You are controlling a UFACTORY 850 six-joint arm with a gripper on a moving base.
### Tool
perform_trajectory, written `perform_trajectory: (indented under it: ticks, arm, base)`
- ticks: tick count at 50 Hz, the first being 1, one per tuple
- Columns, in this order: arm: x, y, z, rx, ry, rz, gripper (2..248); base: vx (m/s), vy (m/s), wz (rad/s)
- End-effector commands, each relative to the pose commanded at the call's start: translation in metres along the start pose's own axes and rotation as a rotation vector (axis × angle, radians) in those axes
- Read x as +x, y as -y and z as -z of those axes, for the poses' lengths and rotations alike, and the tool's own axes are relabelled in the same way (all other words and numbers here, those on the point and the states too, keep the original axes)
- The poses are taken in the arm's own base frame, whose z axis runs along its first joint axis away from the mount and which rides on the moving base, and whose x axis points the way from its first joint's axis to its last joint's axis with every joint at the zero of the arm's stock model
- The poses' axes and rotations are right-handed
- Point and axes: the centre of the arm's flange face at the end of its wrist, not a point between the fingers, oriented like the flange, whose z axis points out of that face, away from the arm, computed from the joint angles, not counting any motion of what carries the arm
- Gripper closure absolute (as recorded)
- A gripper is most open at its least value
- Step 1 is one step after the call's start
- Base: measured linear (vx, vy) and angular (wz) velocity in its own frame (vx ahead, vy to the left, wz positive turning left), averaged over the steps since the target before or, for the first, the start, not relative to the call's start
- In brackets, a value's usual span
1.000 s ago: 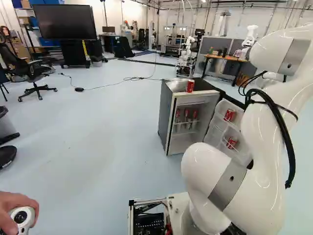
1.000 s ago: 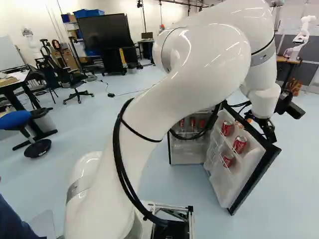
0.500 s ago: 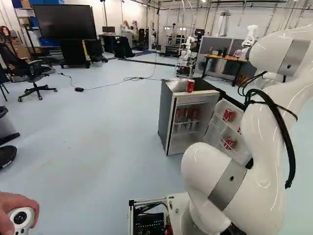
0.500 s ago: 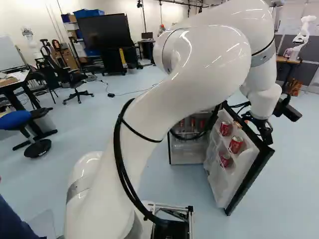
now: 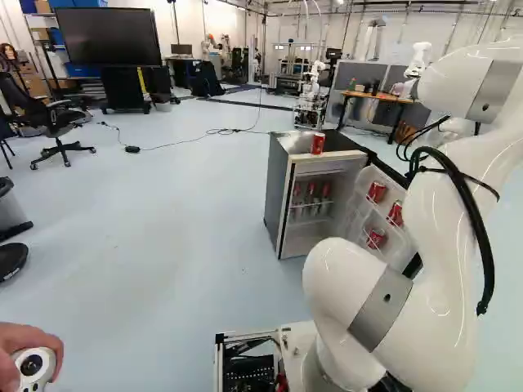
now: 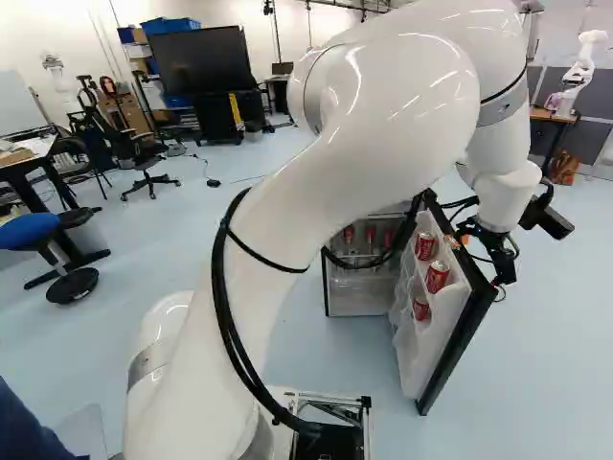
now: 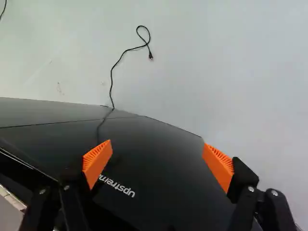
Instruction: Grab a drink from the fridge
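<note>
In the right base view my gripper point(image 6: 495, 251) is at the outer side of the open fridge door point(image 6: 407, 355). The wrist view shows the gripper point(image 7: 157, 144) open, its orange pads wide apart over the door's black outer face point(image 7: 159, 168), nothing held. Three red cans point(image 6: 425, 245) point(image 6: 437, 277) point(image 6: 420, 309) sit in the door's racks. The fridge body point(image 5: 279, 196) stands open at the front, with several red-topped bottles point(image 5: 310, 198) on an inner shelf. Another red can point(image 5: 318, 144) stands upright on the fridge top. Whether a finger touches the door, I cannot tell.
A black cable point(image 7: 111, 77) lies on the floor beyond the door. Another robot point(image 5: 418, 57) stands by a wooden-topped table point(image 5: 376, 96) at the back. A hand holding a white device point(image 5: 34, 367) is close at the left base view's lower left corner.
The door has swung some way towards the fridge body, carrying its cans along. My gripper has moved the same way, leftwards in the right base view. The fridge body and base have stayed put.
</note>
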Motion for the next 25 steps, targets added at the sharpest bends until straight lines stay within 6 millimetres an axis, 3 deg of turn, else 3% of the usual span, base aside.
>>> perform_trajectory:
  ticks: [25]
  arm:
    - [-0.044, -0.006, 0.017, -0.014, 0.079, 0.001, 3]
  base:
    - [0.000, 0.000, 0.000]
